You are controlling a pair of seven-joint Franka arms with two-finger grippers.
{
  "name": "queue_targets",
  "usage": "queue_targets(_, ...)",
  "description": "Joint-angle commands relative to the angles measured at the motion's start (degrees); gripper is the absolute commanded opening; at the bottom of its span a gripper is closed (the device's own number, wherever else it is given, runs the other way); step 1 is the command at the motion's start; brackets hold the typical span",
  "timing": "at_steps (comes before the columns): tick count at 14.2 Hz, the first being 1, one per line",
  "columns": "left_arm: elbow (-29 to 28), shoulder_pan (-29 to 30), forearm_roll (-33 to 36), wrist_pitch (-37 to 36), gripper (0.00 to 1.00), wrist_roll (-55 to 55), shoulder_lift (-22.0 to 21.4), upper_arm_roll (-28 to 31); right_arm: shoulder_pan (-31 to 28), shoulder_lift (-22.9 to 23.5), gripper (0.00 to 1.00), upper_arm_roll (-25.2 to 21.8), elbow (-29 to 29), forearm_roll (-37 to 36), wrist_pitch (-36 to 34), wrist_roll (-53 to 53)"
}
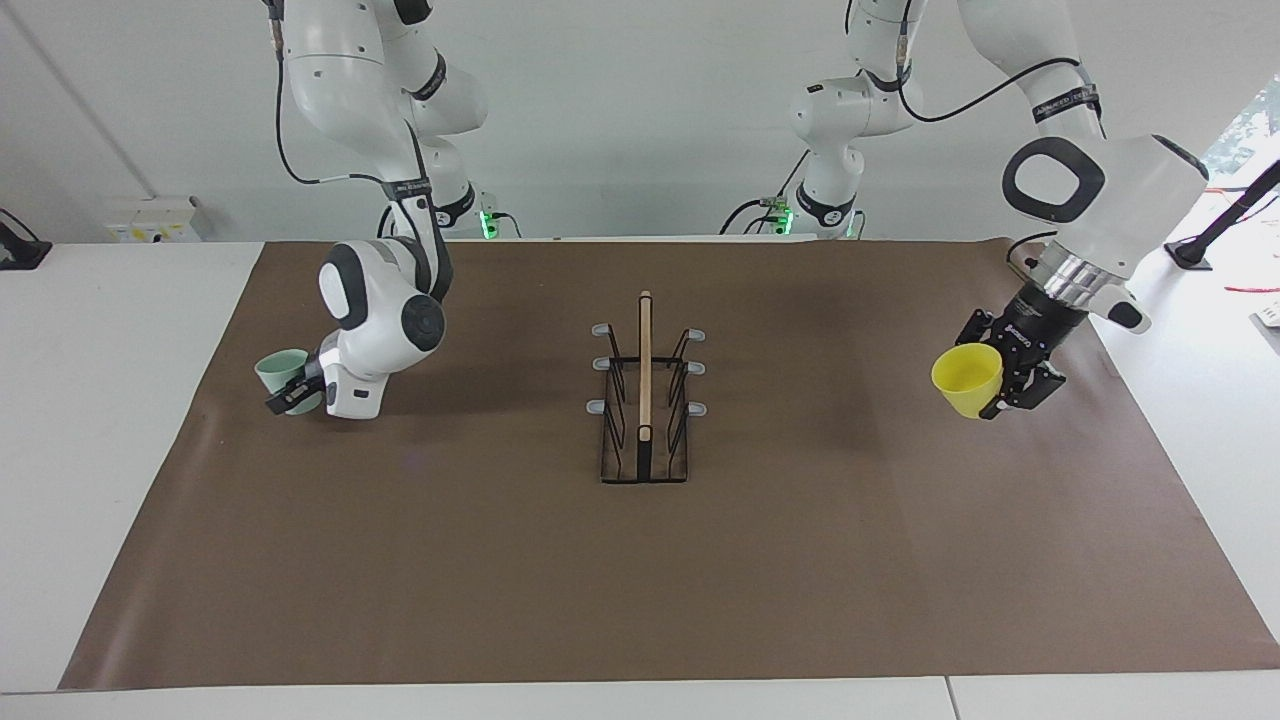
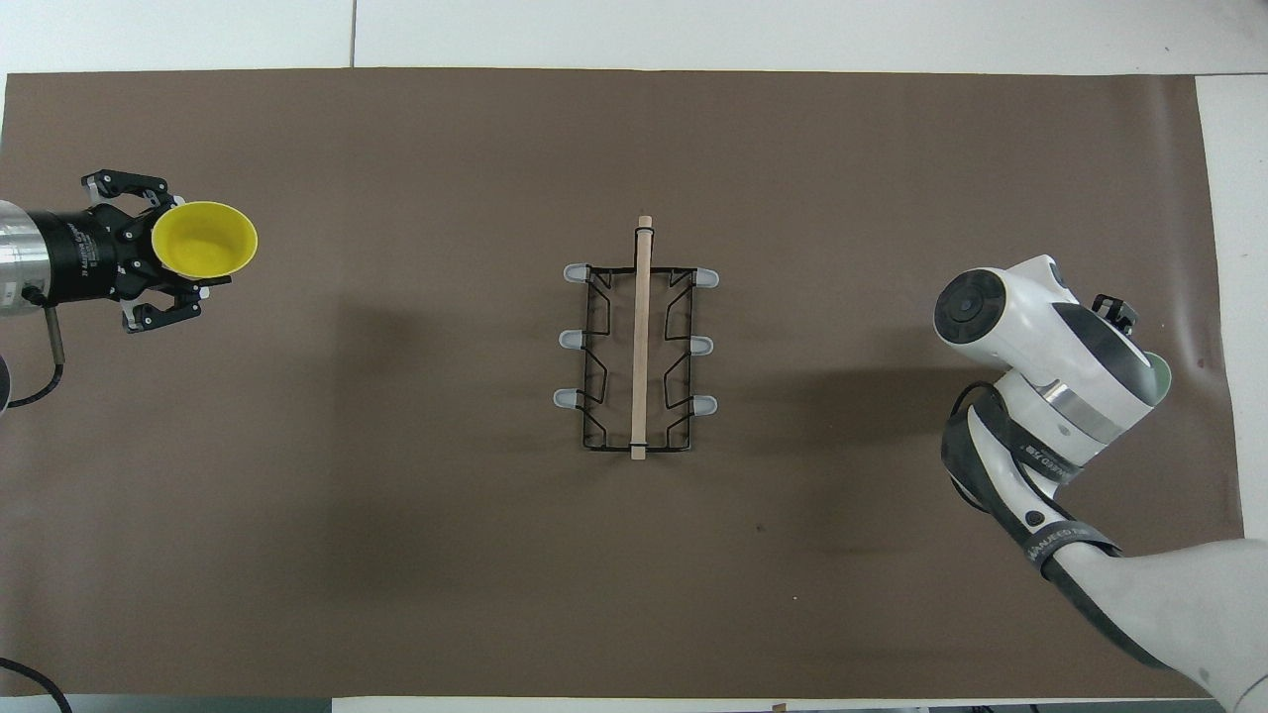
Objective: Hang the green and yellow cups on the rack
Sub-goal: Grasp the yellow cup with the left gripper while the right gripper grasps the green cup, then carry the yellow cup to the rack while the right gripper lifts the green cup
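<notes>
— Holding two cups, one per gripper: yellow cup [image 1: 966, 380] clamped in the left gripper [image 1: 1003, 385], raised over the brown mat [image 1: 850, 560] toward the left arm's end; green cup [image 1: 284, 372] clamped in the right gripper [image 1: 290, 398], raised just over the mat toward the right arm's end.

— Differing between views?

— Showing most of the green cup in the facing view; hidden overhead but for a pale sliver [image 2: 1157, 372] under the right wrist. Looking straight into the yellow cup's mouth [image 2: 203, 241] overhead, left gripper [image 2: 170, 265] closed on its wall.

— Counting?

— Two cups, one rack [image 1: 645, 400], six grey-tipped pegs, three on each side of the wooden bar [image 1: 645, 365].

— Pointing which way?

— Yellow cup tilted, mouth up and toward the rack. Green cup's mouth up, leaning slightly. Rack standing mid-mat, well apart from both cups, long axis running from near the robots to farther from them.
</notes>
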Motion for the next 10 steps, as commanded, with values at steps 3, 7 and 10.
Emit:
queue_targets(3, 4.3, -12.2, 18.3, -9.3, 0.00, -12.5, -3.0, 0.4, -0.7, -6.2, 0.05, 0.5, 2.3, 11.2, -1.8, 0.0)
queue_targets(7, 3.8, -23.5, 36.3, -10.8, 0.00, -25.9, -4.0, 0.2, -0.9, -6.9, 0.05, 0.3, 2.8, 16.7, -1.9, -2.9)
queue_targets(10, 2.5, -30.5, 45.8, -13.9, 0.00, -29.8, -5.0, 0.1, -4.6, -8.8, 0.04, 0.0, 5.6, 23.5, -2.9, -11.7)
